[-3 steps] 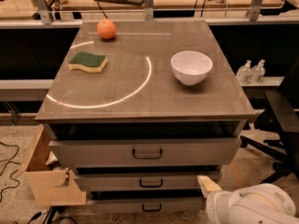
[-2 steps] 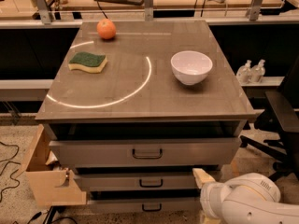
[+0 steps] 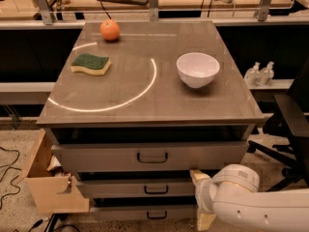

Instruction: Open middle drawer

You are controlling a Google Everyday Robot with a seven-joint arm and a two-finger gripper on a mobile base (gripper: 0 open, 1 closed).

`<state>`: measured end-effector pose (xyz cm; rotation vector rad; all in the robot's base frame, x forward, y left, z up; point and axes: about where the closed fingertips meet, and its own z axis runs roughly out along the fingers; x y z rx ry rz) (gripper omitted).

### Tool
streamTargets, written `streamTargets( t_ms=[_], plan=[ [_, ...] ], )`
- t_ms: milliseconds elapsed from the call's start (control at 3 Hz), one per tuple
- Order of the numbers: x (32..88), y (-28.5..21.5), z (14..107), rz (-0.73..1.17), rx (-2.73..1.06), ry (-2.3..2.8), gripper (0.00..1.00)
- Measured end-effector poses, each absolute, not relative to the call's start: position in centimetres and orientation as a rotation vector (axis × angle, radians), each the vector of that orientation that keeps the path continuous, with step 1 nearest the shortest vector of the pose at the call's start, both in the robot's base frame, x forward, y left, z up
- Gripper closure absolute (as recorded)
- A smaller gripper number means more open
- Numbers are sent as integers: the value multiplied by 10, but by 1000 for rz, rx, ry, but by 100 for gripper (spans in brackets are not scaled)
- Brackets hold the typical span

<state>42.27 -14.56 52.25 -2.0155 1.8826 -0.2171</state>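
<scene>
The middle drawer (image 3: 120,187) is the low grey front with a small dark loop handle (image 3: 156,189), between a taller top drawer (image 3: 96,157) and a bottom drawer (image 3: 125,212). It looks shut, flush with the bottom one. My gripper (image 3: 199,197) is at the right end of the middle drawer's front, on a white arm coming in from the lower right. One cream finger (image 3: 197,176) shows above and one below, spread apart with nothing between them. The gripper is to the right of the handle and apart from it.
On the cabinet top (image 3: 145,105) lie an orange (image 3: 110,30), a green-and-yellow sponge (image 3: 91,64) and a white bowl (image 3: 198,69). A cardboard box (image 3: 46,187) stands at the cabinet's left. A black office chair (image 3: 289,124) and bottles (image 3: 258,74) are at the right.
My arm has moved left, bringing the gripper from the lower right corner to the right end of the middle drawer's front. The drawers have not moved.
</scene>
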Motion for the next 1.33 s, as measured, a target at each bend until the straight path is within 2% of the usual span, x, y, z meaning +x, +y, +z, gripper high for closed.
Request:
streamTargets(
  t_ms=[1333],
  plan=[
    [412, -65, 424, -146, -2112, 1826, 0]
  ],
)
